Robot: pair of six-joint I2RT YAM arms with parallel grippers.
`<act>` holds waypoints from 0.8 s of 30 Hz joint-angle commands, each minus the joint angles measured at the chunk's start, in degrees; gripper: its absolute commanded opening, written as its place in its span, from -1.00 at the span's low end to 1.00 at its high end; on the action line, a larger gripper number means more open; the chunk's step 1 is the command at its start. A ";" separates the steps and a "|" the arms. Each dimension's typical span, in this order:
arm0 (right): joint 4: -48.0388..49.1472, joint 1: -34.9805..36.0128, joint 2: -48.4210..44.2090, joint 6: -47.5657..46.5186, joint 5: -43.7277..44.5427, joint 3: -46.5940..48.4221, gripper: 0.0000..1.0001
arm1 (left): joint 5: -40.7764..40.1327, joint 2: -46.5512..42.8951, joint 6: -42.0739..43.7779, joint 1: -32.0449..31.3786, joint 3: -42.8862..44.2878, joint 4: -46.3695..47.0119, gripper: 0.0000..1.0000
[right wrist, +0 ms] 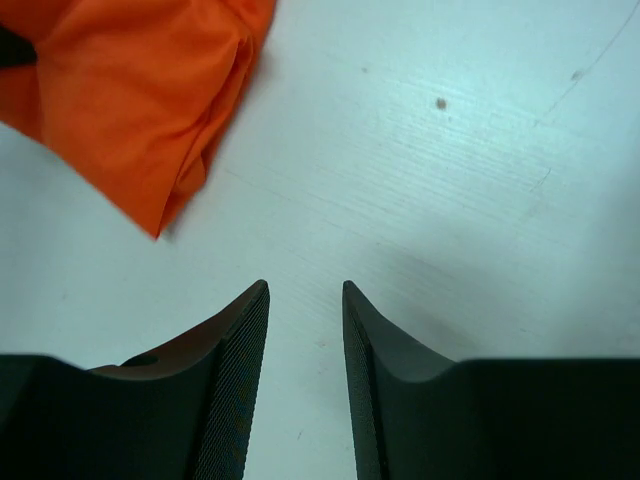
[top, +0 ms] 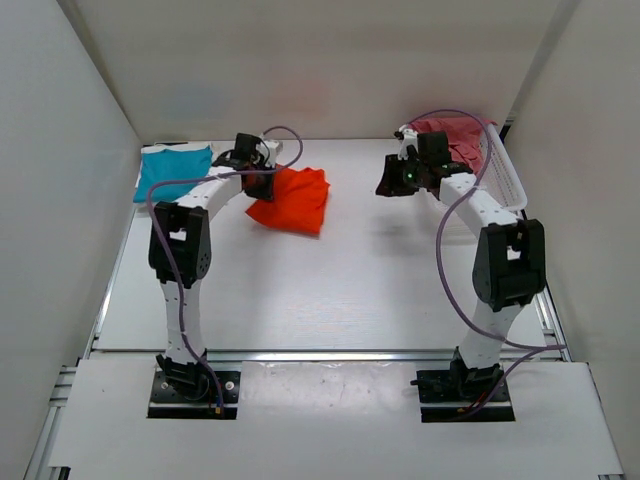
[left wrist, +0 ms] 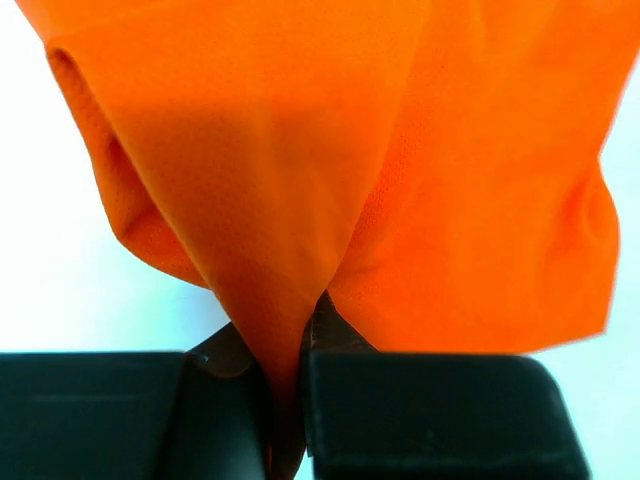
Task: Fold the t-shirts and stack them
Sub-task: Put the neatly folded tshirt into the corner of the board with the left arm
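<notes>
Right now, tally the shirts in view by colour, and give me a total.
teal shirt: 1
orange shirt: 1
pinkish-red shirt: 1
Total: 3 shirts in view

Bright orange t-shirt [top: 290, 200], upper centre of the overhead view: plain, no print, a fine knit weave showing up close. Upper left, the teal-blue t-shirt [top: 172, 168], also plain. Upper right, the pinkish-red t-shirt [top: 455, 133] and the white mesh basket [top: 508, 175]. The surface [top: 330, 290] is white with faint grain lines and dark specks. The arms [top: 178, 245] are white and black, the cables [top: 445, 260] purple. The left end effector [left wrist: 285, 385] is black. The right end effector [right wrist: 305, 300] is dark grey, its pads [right wrist: 240, 400] finely ribbed, with 1 green light [top: 407, 178] glowing.
</notes>
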 commanded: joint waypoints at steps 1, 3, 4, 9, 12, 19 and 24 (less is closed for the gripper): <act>-0.59 2.14 -4.29 -3.69 1.31 0.02 -0.18 | -13.29 -7.49 11.81 0.73 4.04 -1.12 -1.00; -0.77 2.93 -5.61 -3.87 1.57 -0.50 -0.17 | -17.43 -8.19 15.25 1.25 4.74 -0.59 -1.00; -0.68 3.28 -5.70 -4.30 2.10 -0.51 -0.18 | -20.40 -8.37 17.70 1.51 5.09 -0.07 -1.00; -1.03 4.86 -6.84 -5.19 3.15 0.10 -0.18 | -27.01 -7.76 26.06 4.40 8.25 1.26 -1.00; -1.30 5.48 -7.02 -6.75 3.77 0.55 -0.17 | -29.12 -7.31 28.61 6.61 9.84 1.95 -1.00; -1.21 8.03 -7.11 -8.53 4.39 0.29 -0.16 | -30.45 -8.72 33.80 11.61 9.13 4.78 -1.00; -1.03 8.47 -7.11 -8.79 4.47 -0.07 -0.16 | -28.43 -6.79 31.62 16.61 11.34 -0.67 -1.00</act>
